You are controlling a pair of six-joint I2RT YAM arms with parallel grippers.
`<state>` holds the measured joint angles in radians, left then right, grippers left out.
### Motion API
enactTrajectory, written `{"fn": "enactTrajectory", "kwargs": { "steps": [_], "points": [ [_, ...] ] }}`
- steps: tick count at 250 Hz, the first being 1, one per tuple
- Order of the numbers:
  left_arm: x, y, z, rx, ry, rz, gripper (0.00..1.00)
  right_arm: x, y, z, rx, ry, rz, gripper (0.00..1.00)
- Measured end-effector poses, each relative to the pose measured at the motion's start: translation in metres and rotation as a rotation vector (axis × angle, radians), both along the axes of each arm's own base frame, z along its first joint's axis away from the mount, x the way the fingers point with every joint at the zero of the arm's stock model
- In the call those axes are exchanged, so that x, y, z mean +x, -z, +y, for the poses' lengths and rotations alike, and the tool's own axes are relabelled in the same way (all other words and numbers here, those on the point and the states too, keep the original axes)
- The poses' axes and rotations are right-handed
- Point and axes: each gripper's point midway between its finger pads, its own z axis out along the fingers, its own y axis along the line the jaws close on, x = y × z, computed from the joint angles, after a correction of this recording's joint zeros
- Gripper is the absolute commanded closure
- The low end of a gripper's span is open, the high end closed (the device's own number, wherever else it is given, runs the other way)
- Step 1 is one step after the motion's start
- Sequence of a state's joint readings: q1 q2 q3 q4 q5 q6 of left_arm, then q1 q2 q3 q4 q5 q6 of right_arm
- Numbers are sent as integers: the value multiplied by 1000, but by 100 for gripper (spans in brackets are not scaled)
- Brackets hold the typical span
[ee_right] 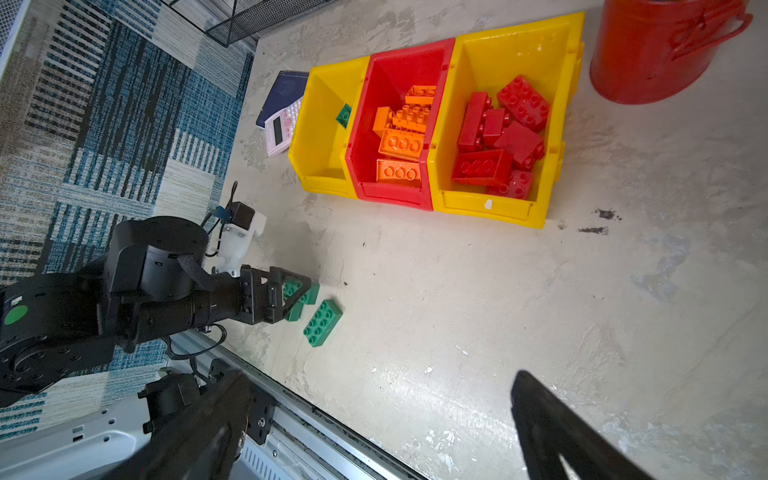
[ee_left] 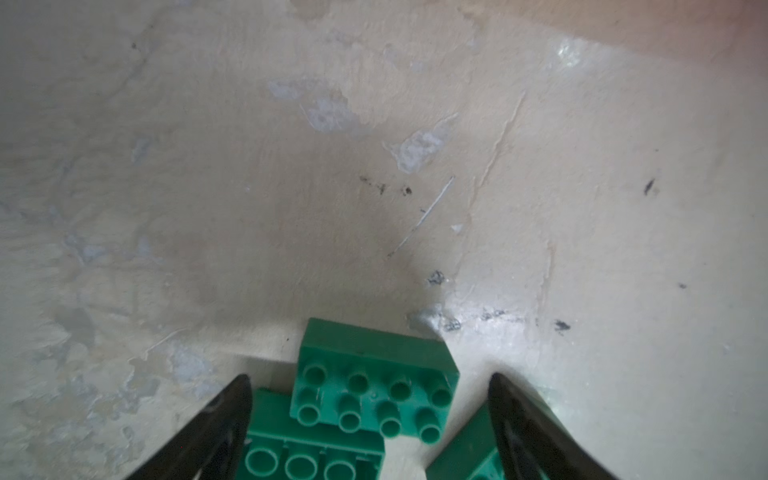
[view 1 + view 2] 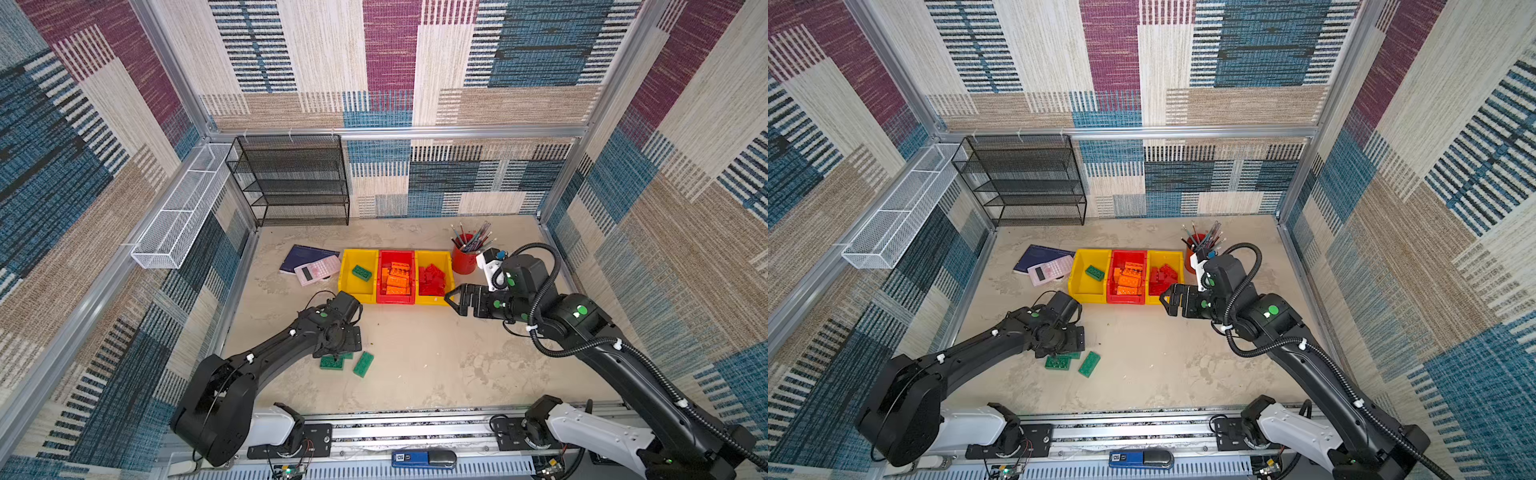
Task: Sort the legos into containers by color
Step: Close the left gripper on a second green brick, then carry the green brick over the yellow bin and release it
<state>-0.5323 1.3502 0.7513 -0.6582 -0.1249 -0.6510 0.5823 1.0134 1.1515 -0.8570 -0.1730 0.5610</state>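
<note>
1. Left gripper (image 2: 370, 378), seen from its own wrist camera, stands spread wide and pinches nothing. Its black fingertips (image 2: 235, 403) flank a studs-up green brick (image 2: 374, 399) lying on the table (image 2: 291, 166). That brick's long axis runs from one fingertip toward the other, so I judge that closing now would squeeze it end to end. A second green brick (image 2: 307, 449) lies tight against it beside one fingertip, and a third green brick (image 2: 461, 461) peeks in by the other.
2. From the right wrist camera, the right gripper (image 1: 376, 374) is likewise spread wide and empty, over bare table well apart from the green cluster. The left yellow bin (image 1: 320, 162), holding one green brick (image 1: 344, 115), lies beyond the cluster toward the table's far edge.
3. In both top views the green bricks (image 3: 331, 363) sit toward the table's left edge, directly under the left arm. The right gripper hovers at the near corner of the right yellow bin (image 3: 430, 300), so the left arm is plainly nearer. Orange bricks (image 3: 397, 278) fill the red bin (image 3: 395, 300), and red bricks (image 3: 432, 280) fill the right yellow one.
</note>
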Motion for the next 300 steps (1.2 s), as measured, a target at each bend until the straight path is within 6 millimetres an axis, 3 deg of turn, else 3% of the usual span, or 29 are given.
{"fn": "enactTrajectory", "kwargs": {
  "steps": [120, 164, 211, 257, 300],
  "points": [
    [-8, 21, -2, 42, 37, 62, 20, 4, 7, 2, -7, 10, 27, 0],
    [-5, 25, -5, 52, 59, 76, 28, 8, 9, 3, -16, 17, 28, 0],
    [1, 23, -7, 66, 69, 76, 44, 13, 9, 5, -18, 22, 23, 0],
    [16, 5, -9, 88, 67, 46, 45, 17, 10, 6, -24, 29, 21, 0],
    [55, -36, -19, 88, 63, -40, 45, 19, 10, 3, -34, 43, 13, 0]
  ]
}}
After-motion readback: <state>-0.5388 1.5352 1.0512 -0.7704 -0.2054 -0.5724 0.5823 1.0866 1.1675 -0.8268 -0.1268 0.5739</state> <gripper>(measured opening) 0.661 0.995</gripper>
